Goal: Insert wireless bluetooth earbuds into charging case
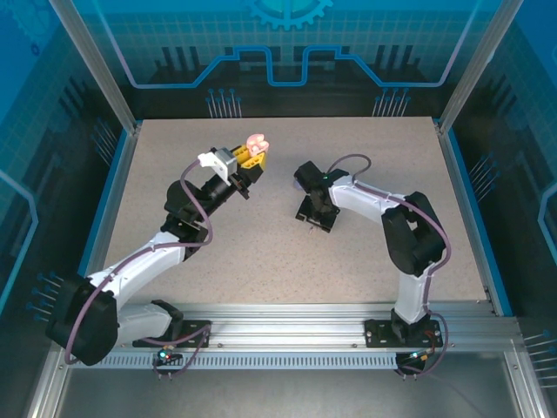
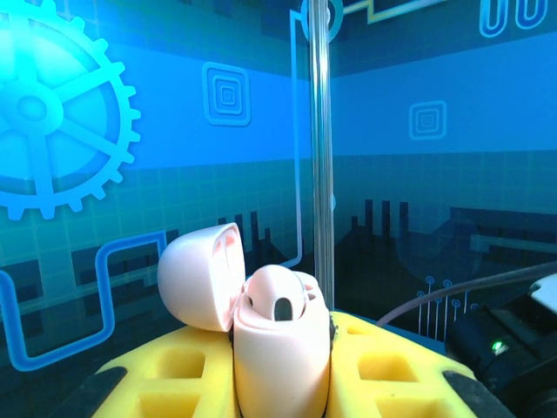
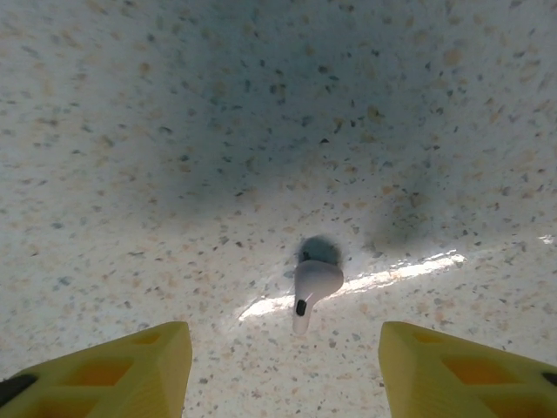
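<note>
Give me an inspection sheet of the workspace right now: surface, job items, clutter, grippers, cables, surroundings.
Surface: speckled tabletop, one loose earbud on it.
Job's things: pale pink charging case, upright, lid open, seated earbud inside; loose earbud lying on the table.
Clutter: nothing seen.
Grippers: left gripper shut on the charging case; right gripper open, fingers either side of the loose earbud, not touching it.
Cables: left arm's cable and right arm's cable loop along the arms, away from the fingers.
Surroundings: blue printed walls, metal frame posts.
</note>
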Robot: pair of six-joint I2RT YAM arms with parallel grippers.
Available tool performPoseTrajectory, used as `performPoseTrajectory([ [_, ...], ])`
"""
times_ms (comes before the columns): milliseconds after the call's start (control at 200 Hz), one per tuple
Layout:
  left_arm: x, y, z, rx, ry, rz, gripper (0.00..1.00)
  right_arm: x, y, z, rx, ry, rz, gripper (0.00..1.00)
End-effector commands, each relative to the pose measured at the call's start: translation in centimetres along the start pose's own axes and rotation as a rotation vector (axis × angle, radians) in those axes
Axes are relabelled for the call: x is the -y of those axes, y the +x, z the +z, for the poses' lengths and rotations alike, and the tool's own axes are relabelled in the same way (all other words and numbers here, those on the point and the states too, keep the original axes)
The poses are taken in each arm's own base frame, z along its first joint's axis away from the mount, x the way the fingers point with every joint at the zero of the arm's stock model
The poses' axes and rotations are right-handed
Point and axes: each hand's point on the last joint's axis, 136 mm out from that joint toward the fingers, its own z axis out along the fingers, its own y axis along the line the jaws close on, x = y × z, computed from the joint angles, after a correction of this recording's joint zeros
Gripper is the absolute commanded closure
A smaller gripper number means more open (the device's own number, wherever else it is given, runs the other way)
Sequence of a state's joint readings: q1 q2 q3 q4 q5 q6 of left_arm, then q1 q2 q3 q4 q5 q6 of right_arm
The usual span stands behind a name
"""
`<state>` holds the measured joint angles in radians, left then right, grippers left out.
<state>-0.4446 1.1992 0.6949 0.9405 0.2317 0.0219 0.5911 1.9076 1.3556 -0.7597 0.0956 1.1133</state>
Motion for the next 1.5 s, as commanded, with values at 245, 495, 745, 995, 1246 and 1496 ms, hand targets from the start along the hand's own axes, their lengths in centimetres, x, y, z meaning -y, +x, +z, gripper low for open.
performPoseTrajectory([
  [245,0.1,-0.9,-0.4,0.051,-0.01,-0.014,1.0,0.0,0.9,1.6,-0.038,0.049,0.014,0.49],
  [495,0.1,-0.8,-0.4,0.051,-0.011,-0.014,1.0,0.0,0.5,2.0,-0.03,0.06,-0.051,0.55],
  [745,0.1,-0.9,-0.3,0.052,-0.01,-0.013,1.0,1.0,0.6,1.8,-0.027,0.084,-0.106,0.56],
  [995,0.0,-1.0,-0.3,0.054,-0.012,-0.017,1.0,2.2,1.1,1.8,-0.028,0.101,-0.117,0.56],
  [1246,0.1,-1.0,-0.2,0.054,-0.009,-0.023,1.0,2.7,1.0,1.1,-0.008,0.107,-0.119,0.56],
  [1496,0.1,-1.0,-0.2,0.054,-0.009,-0.027,1.0,2.0,0.7,0.5,0.003,0.067,-0.139,0.56],
])
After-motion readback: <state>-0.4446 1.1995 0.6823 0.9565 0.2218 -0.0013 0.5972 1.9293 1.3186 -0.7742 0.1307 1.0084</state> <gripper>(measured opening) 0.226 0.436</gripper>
